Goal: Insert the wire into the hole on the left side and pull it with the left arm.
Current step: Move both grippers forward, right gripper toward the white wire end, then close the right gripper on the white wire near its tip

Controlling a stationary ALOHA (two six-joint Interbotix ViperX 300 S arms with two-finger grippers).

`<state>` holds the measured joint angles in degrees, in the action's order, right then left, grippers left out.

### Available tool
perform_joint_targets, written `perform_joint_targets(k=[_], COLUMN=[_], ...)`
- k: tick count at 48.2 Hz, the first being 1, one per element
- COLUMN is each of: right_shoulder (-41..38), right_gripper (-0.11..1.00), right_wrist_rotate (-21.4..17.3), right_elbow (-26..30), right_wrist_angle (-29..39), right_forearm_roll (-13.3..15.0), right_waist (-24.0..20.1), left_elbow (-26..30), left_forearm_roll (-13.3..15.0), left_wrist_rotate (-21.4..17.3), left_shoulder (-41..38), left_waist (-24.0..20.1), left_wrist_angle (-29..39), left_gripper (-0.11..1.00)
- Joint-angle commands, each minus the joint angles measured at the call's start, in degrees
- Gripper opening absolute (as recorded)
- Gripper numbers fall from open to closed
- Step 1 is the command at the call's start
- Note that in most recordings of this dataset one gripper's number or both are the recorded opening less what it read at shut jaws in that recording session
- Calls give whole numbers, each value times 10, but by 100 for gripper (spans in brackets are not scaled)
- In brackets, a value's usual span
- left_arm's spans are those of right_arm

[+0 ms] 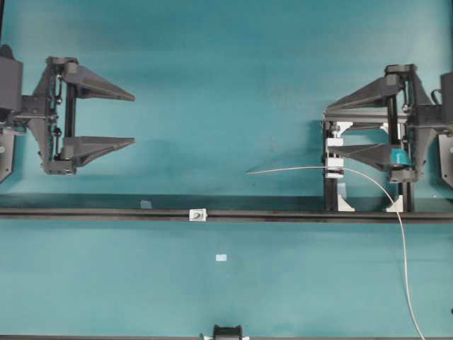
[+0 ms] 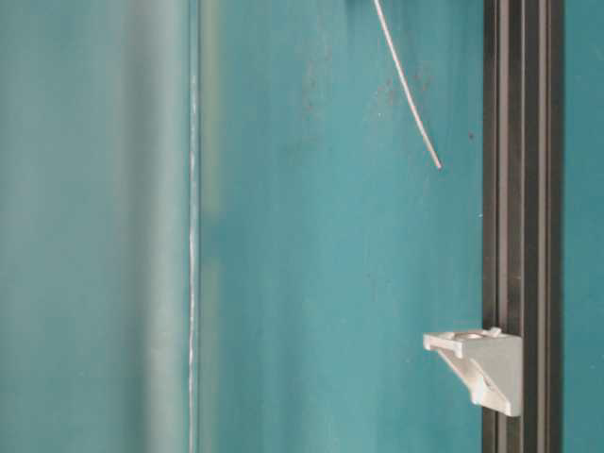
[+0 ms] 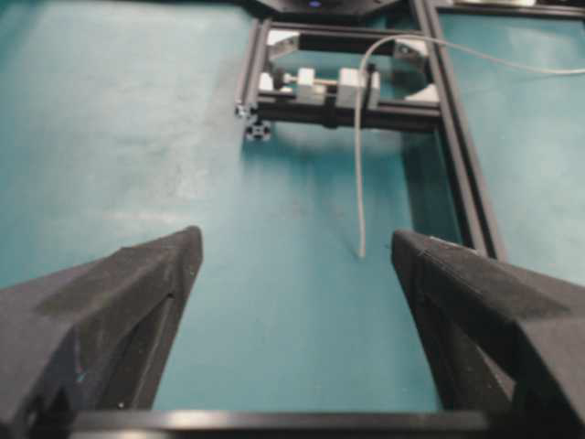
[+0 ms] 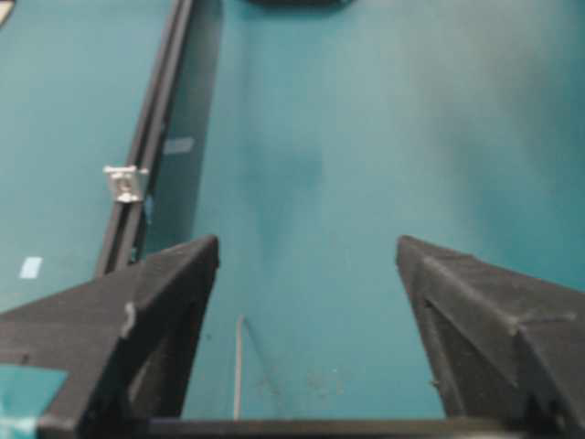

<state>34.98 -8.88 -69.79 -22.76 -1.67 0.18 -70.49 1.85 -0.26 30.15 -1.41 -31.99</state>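
Note:
The wire point(image 1: 297, 168) runs from a white clamp block point(image 1: 334, 168) leftward to a free tip above the teal mat, and behind the clamp it curves down to the front right edge. The hole point(image 1: 200, 213) is a dark spot in a small white-silver bracket point(image 4: 125, 182) on the black rail. My left gripper point(image 1: 134, 118) stands open at the far left, well away from the wire's tip. In the left wrist view the wire point(image 3: 358, 183) ends ahead of the open left gripper point(image 3: 297, 242). My right gripper point(image 1: 326, 131) is open beside the clamp; the wire point(image 4: 239, 366) lies below its empty jaws point(image 4: 308, 242).
A black rail point(image 1: 106, 212) crosses the mat from left to right. A black frame point(image 3: 347, 114) with white corner pieces holds the clamp block point(image 3: 352, 87). Pale tape squares point(image 1: 221, 257) lie on the mat. In the table-level view the bracket point(image 2: 481, 363) sticks out from the rail point(image 2: 519, 189).

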Motion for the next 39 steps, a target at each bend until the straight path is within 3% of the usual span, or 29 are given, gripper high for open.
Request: perform_joint_targets(k=[1, 18, 28, 39], right_shoulder=[-15, -87, -144, -219], right_gripper=[86, 86, 86, 86], right_wrist_rotate=[-5, -28, -58, -61], right_elbow=[16, 30, 55, 92], right_wrist_angle=[-4, -1, 17, 27], right_forearm_roll=[-1, -1, 2, 3], right_waist=[2, 1, -1, -14], left_elbow=[16, 36, 41, 42], left_forearm_roll=[2, 1, 1, 1], left_wrist_rotate=[-2, -2, -2, -2], left_shoulder=[-14, -86, -111, -127], left_waist=[-2, -3, -5, -9], left_wrist_angle=[-10, -11, -11, -14], left_gripper=[73, 72, 73, 72])
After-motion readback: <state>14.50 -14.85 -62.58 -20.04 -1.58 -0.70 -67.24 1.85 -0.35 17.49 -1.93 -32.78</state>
